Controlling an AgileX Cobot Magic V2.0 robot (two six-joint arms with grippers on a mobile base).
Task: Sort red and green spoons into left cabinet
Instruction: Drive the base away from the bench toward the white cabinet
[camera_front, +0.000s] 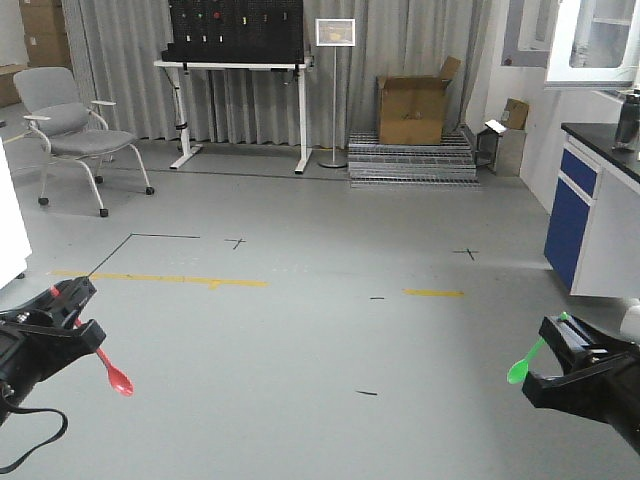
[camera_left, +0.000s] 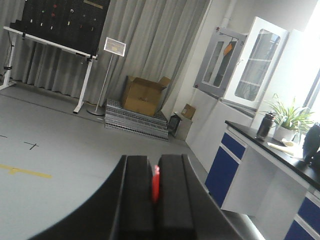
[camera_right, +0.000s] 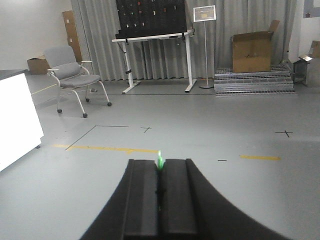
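In the front view my left gripper (camera_front: 72, 296) is low at the left edge, shut on the red spoon (camera_front: 112, 370), whose bowl hangs down to the right above the floor. My right gripper (camera_front: 553, 332) is low at the right, shut on the green spoon (camera_front: 522, 366), bowl pointing down-left. In the left wrist view a strip of the red spoon (camera_left: 155, 182) shows between the closed fingers of the left gripper (camera_left: 155, 164). The right wrist view shows the green spoon (camera_right: 160, 161) tip poking past the right gripper (camera_right: 160, 167). The left cabinet is partly in view.
A grey chair (camera_front: 68, 118) stands at the back left and a white desk with a black panel (camera_front: 236, 64) behind it. A cardboard box (camera_front: 412, 108) sits on metal grates (camera_front: 412, 160). A blue and white counter (camera_front: 595, 215) lines the right. A white object (camera_front: 10, 225) is at the left edge.
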